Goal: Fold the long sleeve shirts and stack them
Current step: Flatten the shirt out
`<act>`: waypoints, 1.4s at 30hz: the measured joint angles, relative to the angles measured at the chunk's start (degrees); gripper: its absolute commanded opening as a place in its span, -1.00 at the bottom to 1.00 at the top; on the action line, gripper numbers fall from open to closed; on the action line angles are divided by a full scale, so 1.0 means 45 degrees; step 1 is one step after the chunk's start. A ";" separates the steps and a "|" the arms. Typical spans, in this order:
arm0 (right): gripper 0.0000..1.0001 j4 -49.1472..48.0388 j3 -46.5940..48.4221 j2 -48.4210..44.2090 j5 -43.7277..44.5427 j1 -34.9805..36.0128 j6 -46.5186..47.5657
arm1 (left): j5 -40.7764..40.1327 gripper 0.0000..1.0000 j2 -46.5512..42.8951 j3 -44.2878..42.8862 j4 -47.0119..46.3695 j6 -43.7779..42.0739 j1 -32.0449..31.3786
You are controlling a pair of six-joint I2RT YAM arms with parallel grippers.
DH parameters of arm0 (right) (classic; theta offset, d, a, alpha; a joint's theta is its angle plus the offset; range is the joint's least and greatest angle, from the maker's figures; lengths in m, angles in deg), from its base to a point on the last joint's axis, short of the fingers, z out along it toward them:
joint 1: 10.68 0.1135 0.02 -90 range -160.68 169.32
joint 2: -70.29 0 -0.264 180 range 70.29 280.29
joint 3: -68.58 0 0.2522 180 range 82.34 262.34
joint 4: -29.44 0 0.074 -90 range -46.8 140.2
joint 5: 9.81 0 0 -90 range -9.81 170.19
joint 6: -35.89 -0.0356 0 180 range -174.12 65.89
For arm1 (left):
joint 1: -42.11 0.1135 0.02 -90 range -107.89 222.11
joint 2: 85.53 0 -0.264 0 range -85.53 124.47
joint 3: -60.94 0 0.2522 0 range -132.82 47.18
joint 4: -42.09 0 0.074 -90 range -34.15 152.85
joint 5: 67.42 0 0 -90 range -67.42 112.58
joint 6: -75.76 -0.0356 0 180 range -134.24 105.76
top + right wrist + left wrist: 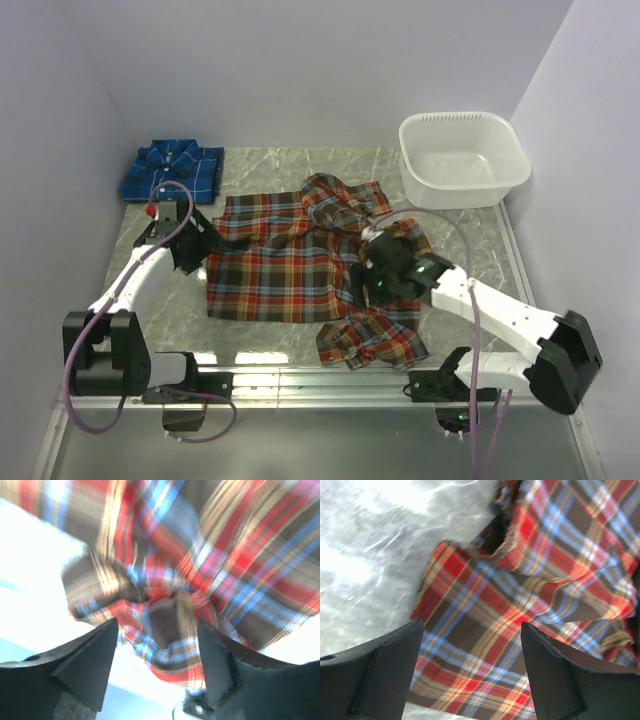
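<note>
You are looking at a grey marbled desk (290, 165) closed in by pale lilac walls (300, 60). The blue plaid shirt (172, 170) sits folded in the far left corner, collar up, well apart from the white tub (463, 158) in the far right corner.

The red-orange plaid shirt (285, 265) lies in the middle of the desk. Its body is spread mostly flat, the collar end is rumpled toward the far side, and one sleeve is bunched in a heap at the near right.

Your left end effector (190, 245) hangs at the left edge of that shirt. In the left wrist view its jaws are spread wide, with nothing between the fingers (385, 670). The plaid cloth and a strip of bare desk lie below them.

Your right end effector (378, 272) sits over the right side of the same shirt, between the flat body and the bunched sleeve. The right wrist view is blurred, but the jaws stand apart, released. A crumpled fold of plaid sits in the gap between them. You cannot tell from the blur whether the cloth touches either finger.
</note>
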 measured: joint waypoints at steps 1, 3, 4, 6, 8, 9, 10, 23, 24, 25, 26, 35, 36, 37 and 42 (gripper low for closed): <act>0.61 -0.0325 0.0000 -0.0316 -0.0039 -0.0680 -0.0107 | 0.0107 0.65 0.0194 -0.0160 -0.0063 0.0000 -0.0005; 0.61 -0.1141 -0.0078 -0.0641 -0.0233 -0.2152 -0.0316 | 0.0214 0.64 0.0738 -0.0593 -0.0155 0.0010 -0.0092; 0.60 -0.1671 -0.0189 -0.0733 -0.0364 -0.2875 -0.0452 | 0.0233 0.63 0.1010 -0.0806 -0.0189 0.0015 -0.0165; 0.56 -0.2652 -0.0529 -0.0729 -0.0578 -0.4036 -0.0787 | 0.0330 0.63 0.1632 -0.1243 -0.0321 0.0039 -0.0403; 0.54 -0.3555 -0.1078 -0.0554 -0.1010 -0.4906 -0.1180 | 0.0432 0.62 0.2327 -0.1622 -0.0505 0.0102 -0.0685; 0.53 -0.3954 -0.1355 -0.0379 -0.1190 -0.5265 -0.1360 | 0.0495 0.62 0.2715 -0.1807 -0.0622 0.0165 -0.0826; 0.53 -0.4279 -0.1574 -0.0180 -0.1360 -0.5527 -0.1515 | 0.0563 0.61 0.3104 -0.1948 -0.0782 0.0257 -0.0957; 0.55 -0.5814 -0.3390 0.1112 -0.2676 -0.6047 -0.2861 | 0.2594 0.62 0.3657 0.0413 -0.3308 0.1724 -0.0223; 0.57 -0.5819 -0.3468 0.1103 -0.2817 -0.6047 -0.2909 | 0.2749 0.62 0.3424 0.0704 -0.3405 0.1783 0.0029; 0.58 -0.5814 -0.3473 0.1083 -0.2900 -0.6047 -0.2919 | 0.2943 0.63 0.3084 0.1069 -0.3439 0.1812 0.0423; 0.60 -0.5833 -0.3502 0.1088 -0.3113 -0.6047 -0.2924 | 0.3055 0.63 0.2744 0.1394 -0.3419 0.1821 0.0821; 0.69 -0.5231 -0.3313 0.1195 -0.3599 -0.3351 -0.3070 | 0.2599 0.63 -0.0301 0.2919 -0.0515 0.1496 0.3444; 0.70 -0.5110 -0.3288 0.1195 -0.3604 -0.2963 -0.3113 | 0.2399 0.64 -0.0622 0.2919 -0.0024 0.1472 0.3691; 0.70 -0.4954 -0.3264 0.1185 -0.3609 -0.2633 -0.3147 | 0.2273 0.63 -0.0923 0.2909 0.0325 0.1447 0.3968; 0.65 -0.3555 -0.3026 0.0777 -0.3381 -0.2059 -0.2744 | 0.1146 0.66 -0.2200 0.2147 0.1739 0.1083 0.5294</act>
